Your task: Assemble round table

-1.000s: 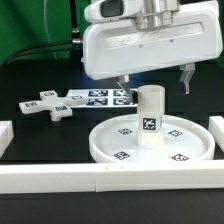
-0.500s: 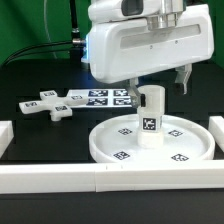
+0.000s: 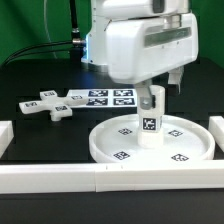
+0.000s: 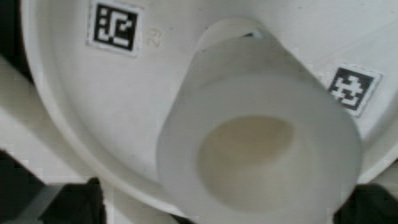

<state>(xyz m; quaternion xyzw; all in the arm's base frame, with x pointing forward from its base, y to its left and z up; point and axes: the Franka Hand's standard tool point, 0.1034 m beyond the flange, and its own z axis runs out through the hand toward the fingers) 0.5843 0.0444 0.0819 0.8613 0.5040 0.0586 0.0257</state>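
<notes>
The large round rimmed disc (image 3: 185, 150) lies flat on the table near the front, tags facing up. On its middle the short thick cylinder leg (image 3: 150, 122) stands upright. My gripper (image 3: 160, 90) hangs open right above the leg, one finger to each side of the leg's top, holding nothing. The wrist view looks straight down on the leg's top end (image 4: 249, 160), with the disc (image 4: 98, 110) and two of its tags behind. The cross-shaped foot piece (image 3: 48, 104) lies apart on the black table at the exterior view's left.
The marker board (image 3: 105, 97) lies behind the disc, between it and the foot piece. White border rails run along the front (image 3: 100, 180), the exterior view's left (image 3: 4, 135) and right (image 3: 218, 128). Cables hang at the back left.
The gripper has turned about its upright axis. Its jaws stayed open. Disc, leg and foot piece have not moved.
</notes>
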